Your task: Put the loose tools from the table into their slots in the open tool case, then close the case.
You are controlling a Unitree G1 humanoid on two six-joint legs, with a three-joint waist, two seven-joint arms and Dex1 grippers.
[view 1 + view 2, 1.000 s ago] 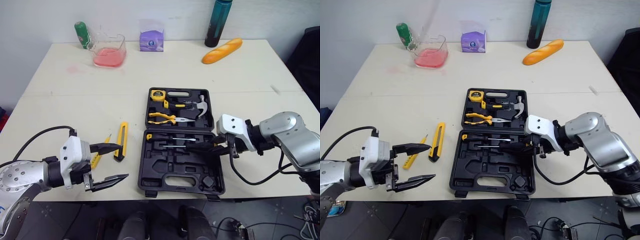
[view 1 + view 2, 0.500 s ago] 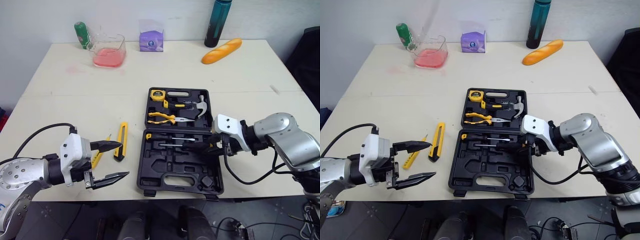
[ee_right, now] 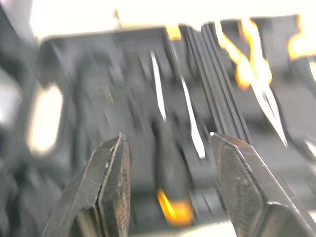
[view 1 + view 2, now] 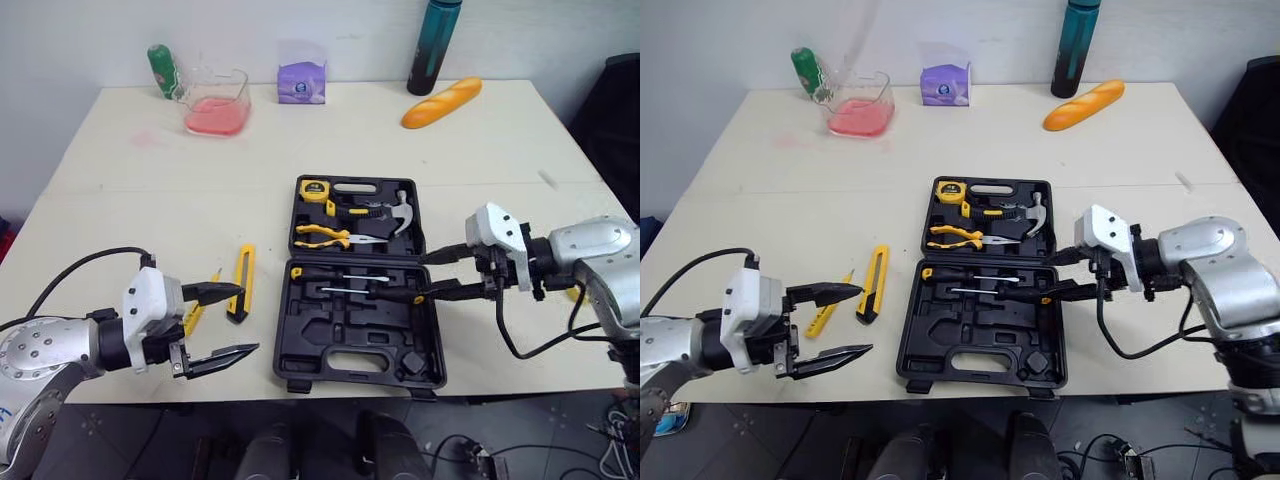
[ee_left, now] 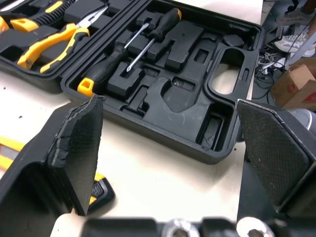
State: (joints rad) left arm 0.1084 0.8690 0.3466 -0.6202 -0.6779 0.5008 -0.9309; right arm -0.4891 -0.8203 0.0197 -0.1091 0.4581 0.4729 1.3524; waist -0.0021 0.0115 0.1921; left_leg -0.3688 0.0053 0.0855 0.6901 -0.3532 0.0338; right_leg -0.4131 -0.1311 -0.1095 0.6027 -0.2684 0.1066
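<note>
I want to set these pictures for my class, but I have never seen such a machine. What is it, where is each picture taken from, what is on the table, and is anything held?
It is a humanoid robot with two arms. Two pictures come from cameras in its head, looking down on a pale table. Two come from a camera on each wrist, looking along that arm. The left end effector and right end effector are both open and hold nothing. In front of the robot lies an open black plastic tool case holding black-handled screwdrivers, yellow-handled pliers, a steel hammer and a yellow tape measure. A yellow utility knife and a thin yellow tool lie loose on its left.
</note>
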